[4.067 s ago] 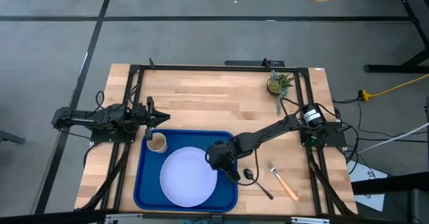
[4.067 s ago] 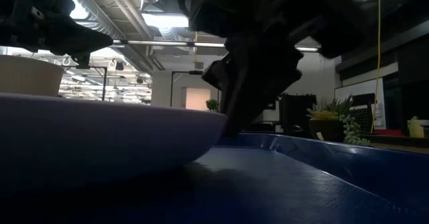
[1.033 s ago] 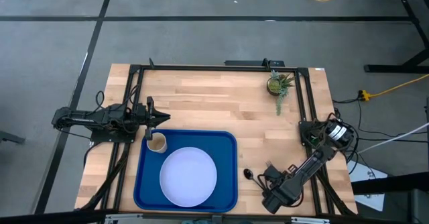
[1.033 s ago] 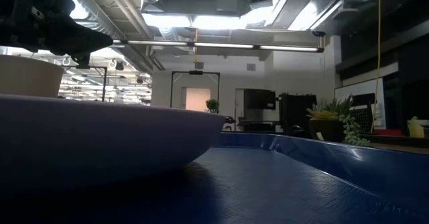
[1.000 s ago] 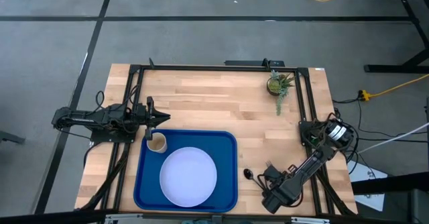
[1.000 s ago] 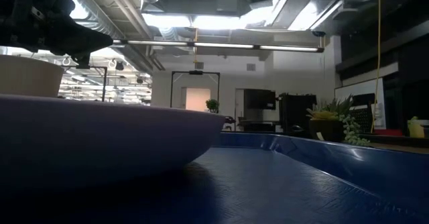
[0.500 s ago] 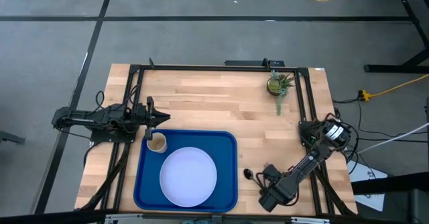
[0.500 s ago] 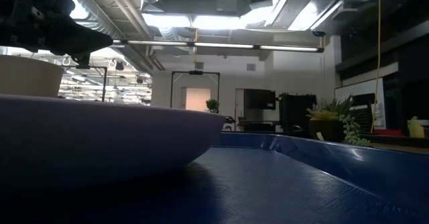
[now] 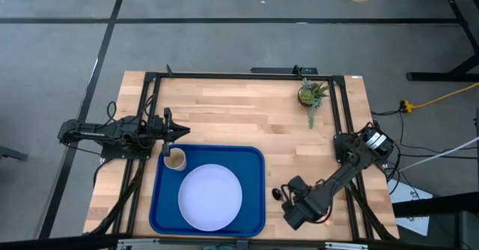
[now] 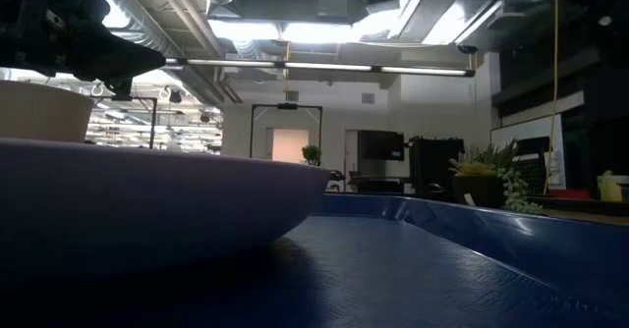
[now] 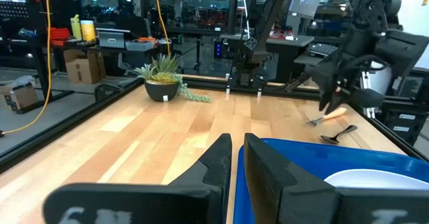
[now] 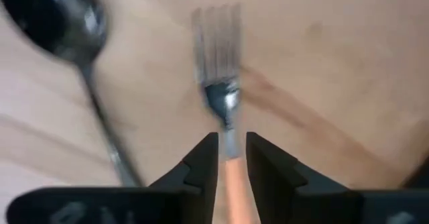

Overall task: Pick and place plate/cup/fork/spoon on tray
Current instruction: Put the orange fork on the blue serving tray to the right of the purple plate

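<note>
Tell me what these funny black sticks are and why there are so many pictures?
Those sticks are two robot arms at a wooden table, each with a two-finger gripper for a hand. Four cameras look at once. One looks straight down. One sits low, right on the blue tray. One rides on each wrist. On the tray lie a white plate and a small cup. Off the tray, on the wood, lie a dark spoon and a fork. A little plant stands at the far corner. The right gripper has its fingers on either side of the fork's handle, so it seems to be about to grip it. The left gripper waits above the cup, holding nothing.
</note>
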You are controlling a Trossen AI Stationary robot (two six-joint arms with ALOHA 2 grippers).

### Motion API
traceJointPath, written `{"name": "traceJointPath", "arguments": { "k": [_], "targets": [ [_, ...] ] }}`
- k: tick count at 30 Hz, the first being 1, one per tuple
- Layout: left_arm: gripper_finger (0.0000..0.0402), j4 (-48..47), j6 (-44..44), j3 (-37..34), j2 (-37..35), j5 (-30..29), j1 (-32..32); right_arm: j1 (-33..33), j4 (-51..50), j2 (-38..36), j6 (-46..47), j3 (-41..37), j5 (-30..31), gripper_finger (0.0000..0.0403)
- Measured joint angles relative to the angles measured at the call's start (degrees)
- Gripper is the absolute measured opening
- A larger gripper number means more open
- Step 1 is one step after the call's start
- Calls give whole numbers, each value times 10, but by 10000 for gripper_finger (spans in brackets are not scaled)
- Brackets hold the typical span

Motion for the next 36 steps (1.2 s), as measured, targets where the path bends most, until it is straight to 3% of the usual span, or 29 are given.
{"name": "traceJointPath", "arguments": {
  "k": [6, 14, 24, 29, 36],
  "targets": [
    [34, 0, 0, 0, 0, 0, 0, 11, -28, -6, -14, 0, -27, 78],
    [34, 0, 0, 0, 0, 0, 0, 34, 44, -6, -11, 0, -101, 78],
    [34, 1, 0, 0, 0, 0, 0, 26, 54, -7, -2, -2, -99, 78],
    [34, 0, 0, 0, 0, 0, 0, 28, 126, -34, 24, -49, -96, 78],
    [34, 0, 0, 0, 0, 0, 0, 70, 337, -168, 168, -212, -68, 78]
  ]
}}
